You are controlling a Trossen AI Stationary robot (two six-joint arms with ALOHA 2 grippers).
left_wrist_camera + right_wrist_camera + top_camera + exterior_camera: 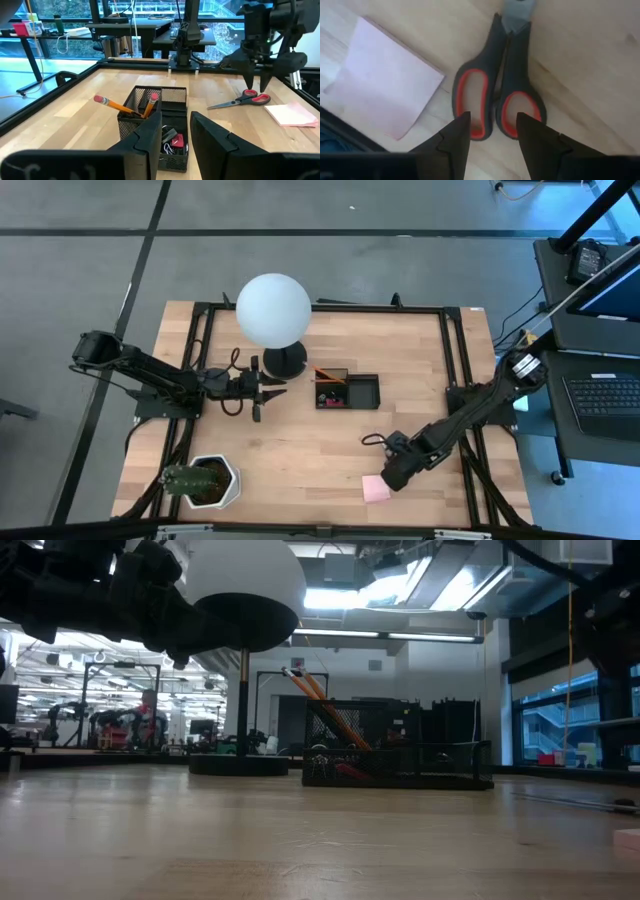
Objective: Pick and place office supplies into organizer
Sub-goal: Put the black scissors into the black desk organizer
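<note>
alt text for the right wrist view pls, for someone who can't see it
Looking straight down past the right gripper, its jaws open just above the red-lined dark handles of closed scissors lying flat on the wooden table. A pink sticky-note pad lies beside the scissors, apart from them.

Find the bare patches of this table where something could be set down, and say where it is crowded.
Free: the wood between the organizer and the plant pot, and the strip behind the organizer. Crowded: the near right corner, where the right gripper hangs over the scissors beside the sticky-note pad; also around the lamp and left gripper.
</note>
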